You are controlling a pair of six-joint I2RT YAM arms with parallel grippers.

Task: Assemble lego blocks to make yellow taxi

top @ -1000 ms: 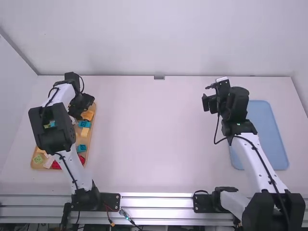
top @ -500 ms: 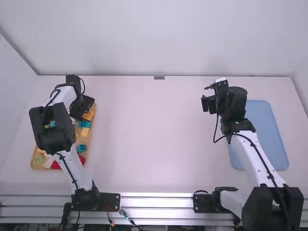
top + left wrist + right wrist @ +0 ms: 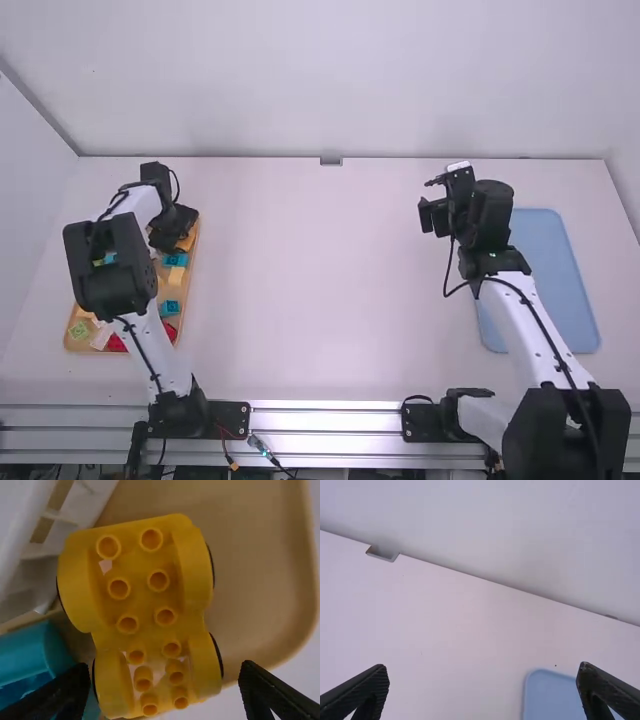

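My left gripper (image 3: pixel 162 672) is spread wide, its fingers near the yellow wheeled base (image 3: pixel 142 587) for the taxi with a gap at either side, so I have hold of nothing there. The base lies in the wooden tray (image 3: pixel 255 555), studs facing me, one wheeled end between the fingertips and the other stretching out ahead of them. I take it the fingers are lined up this way to close across the wheels and leave the studs free for building; how far they stand above it I can't quite judge.

What crowds me is the teal block (image 3: pixel 30 650), tucked just beside one fingertip, which could get clipped or pinched on the way down. The other finger is out past the tray's rim, so that rim may catch it. A white part (image 3: pixel 90 502) lies close by the base's far end, and a smaller blue block (image 3: pixel 170 307) sits in the tray near the arm.

My right gripper (image 3: pixel 482 672) is wide apart too, gripping nothing, with the blue board (image 3: pixel 560 290) beside it. Next I'd centre the left fingers, lower them a little and squeeze evenly.
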